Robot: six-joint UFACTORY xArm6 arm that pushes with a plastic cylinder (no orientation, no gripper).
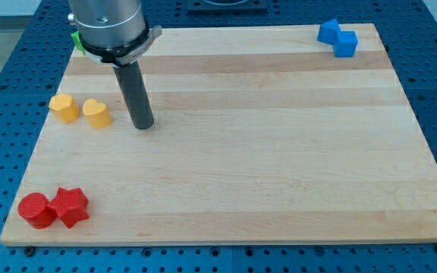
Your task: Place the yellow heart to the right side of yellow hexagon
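At the view's bottom left, a red cylinder (36,210) touches a red star (71,206) on the wooden board (264,152). Higher up, near the left edge, the yellow hexagon (64,108) sits just beside the yellow heart (96,113), the heart on its right. My tip (143,125) stands just right of the heart, a small gap between them; it is a bare rod, touching no block and holding nothing. A green block (76,40) peeks from behind the arm. A blue block (337,37) rests at the top right.

We get one view, looking down at an angle from the board's (279,152) near edge, close, whole board visible.
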